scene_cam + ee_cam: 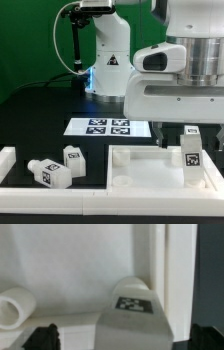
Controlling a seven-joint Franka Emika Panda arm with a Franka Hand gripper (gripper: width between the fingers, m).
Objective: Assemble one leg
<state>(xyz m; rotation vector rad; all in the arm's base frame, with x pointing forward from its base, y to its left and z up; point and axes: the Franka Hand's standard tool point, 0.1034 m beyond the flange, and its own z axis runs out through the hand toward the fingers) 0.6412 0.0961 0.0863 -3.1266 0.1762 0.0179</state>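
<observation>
A leg (190, 160), a chunky white post with a square tag, stands upright on the large white panel (140, 178) near its right rim in the exterior view. My gripper (180, 136) hangs just above it. In the wrist view the same leg (135, 308) sits between my two dark fingertips (40, 339), which stand wide apart and do not touch it. My gripper (122, 341) is open and holds nothing. Two more legs (45, 172) (73, 157) lie loose on the table at the exterior view's left.
The marker board (110, 127) lies behind the panel. A white L-shaped barrier (15, 165) runs along the front left. A second arm's base (108, 60) stands at the back. A round white part (12, 308) shows beside the leg in the wrist view.
</observation>
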